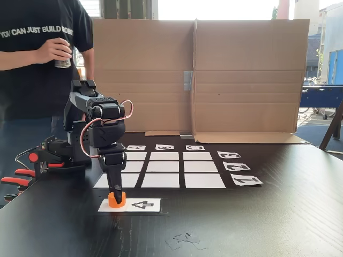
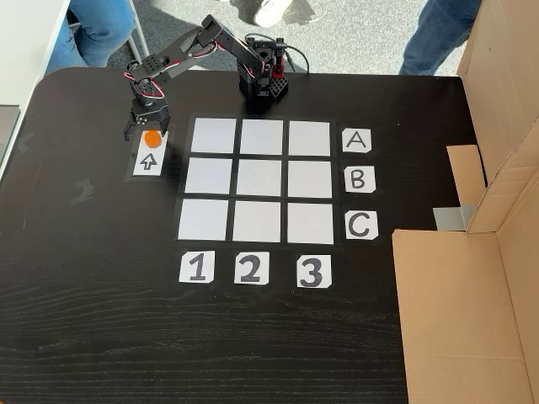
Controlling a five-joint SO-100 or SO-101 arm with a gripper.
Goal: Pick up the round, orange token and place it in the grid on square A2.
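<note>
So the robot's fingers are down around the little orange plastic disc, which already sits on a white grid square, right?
Not quite: the round orange plastic token sits on the white arrow card, beside the grid, as a fixed view from above shows. The fingers are indeed around it.

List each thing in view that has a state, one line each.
token: on the arrow card's end, between the fingers, not lifted.
gripper: open, straddling the token.
grid: all nine squares bare.
arrow card: flat on the table.
cardboard: standing upright behind the grid.
</note>
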